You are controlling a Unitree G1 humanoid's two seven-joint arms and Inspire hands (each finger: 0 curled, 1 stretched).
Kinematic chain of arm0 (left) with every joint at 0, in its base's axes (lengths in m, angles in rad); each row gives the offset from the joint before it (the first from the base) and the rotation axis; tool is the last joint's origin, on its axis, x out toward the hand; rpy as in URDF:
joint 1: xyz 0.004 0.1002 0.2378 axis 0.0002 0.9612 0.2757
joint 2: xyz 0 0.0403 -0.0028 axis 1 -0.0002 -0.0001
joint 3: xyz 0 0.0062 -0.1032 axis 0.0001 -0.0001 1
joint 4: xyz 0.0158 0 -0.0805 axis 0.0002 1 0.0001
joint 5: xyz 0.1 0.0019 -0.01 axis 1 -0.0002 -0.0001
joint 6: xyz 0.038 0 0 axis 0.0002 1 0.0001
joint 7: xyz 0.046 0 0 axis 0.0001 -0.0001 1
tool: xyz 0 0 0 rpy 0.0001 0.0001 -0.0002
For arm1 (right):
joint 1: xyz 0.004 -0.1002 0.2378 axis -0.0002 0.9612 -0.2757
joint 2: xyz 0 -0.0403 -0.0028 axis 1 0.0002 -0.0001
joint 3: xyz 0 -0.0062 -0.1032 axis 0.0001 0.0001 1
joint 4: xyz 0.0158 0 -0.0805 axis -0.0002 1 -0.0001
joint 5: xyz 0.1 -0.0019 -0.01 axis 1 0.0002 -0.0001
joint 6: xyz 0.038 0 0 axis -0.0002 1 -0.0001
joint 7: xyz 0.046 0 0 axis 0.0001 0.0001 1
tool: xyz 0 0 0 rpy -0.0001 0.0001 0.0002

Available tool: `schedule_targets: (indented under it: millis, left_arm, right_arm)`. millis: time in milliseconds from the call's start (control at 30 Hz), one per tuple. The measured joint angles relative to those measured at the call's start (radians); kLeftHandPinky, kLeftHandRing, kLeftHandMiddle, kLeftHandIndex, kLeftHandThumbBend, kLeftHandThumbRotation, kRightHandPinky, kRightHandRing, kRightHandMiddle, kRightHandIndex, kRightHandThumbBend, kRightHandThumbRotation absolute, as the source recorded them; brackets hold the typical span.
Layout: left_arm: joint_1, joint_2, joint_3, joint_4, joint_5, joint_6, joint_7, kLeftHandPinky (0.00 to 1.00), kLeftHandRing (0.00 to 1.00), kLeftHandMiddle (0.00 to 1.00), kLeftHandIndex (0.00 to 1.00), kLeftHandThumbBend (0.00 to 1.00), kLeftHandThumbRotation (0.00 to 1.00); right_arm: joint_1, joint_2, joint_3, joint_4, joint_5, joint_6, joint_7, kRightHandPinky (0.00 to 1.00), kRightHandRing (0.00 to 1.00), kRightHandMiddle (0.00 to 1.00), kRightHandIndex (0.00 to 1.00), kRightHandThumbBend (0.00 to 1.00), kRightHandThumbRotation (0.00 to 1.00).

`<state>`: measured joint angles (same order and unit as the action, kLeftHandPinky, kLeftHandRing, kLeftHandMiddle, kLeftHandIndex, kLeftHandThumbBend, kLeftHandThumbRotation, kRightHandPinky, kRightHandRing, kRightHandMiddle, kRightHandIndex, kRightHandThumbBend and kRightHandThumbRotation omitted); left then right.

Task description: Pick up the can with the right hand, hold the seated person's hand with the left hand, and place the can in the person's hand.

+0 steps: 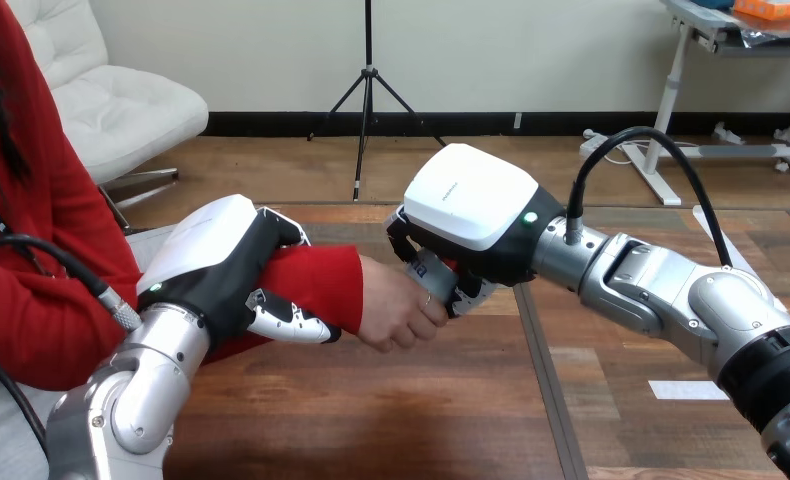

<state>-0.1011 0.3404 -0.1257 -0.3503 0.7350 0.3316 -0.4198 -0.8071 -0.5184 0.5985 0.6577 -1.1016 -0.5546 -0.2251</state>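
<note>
The person's hand reaches in from the left on a red-sleeved forearm, its fingers curled at the underside of the can. My left hand grips that forearm, fingers over the top of the sleeve and thumb curled beneath it. My right hand comes in from the right at mid-table, fingers curled round the can. Only a small blue and white patch of the can shows between my palm and the person's fingers. The person's hand touches the can and my right fingers.
The wooden table has a dark seam running front to back under my right hand. A small white slip of paper lies on the table near my right forearm. The person's torso sits at the left edge.
</note>
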Motion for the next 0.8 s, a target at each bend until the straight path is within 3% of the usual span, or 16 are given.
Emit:
schedule_targets:
  millis: [800]
  left_arm:
    - [0.0,-0.002,0.003,0.007,-0.016,-0.002,0.032,0.2,0.27,0.36,0.39,0.67,0.0]
  right_arm:
    - [0.0,-0.001,-0.004,-0.021,0.004,0.009,0.008,0.27,0.34,0.4,0.39,0.64,0.0]
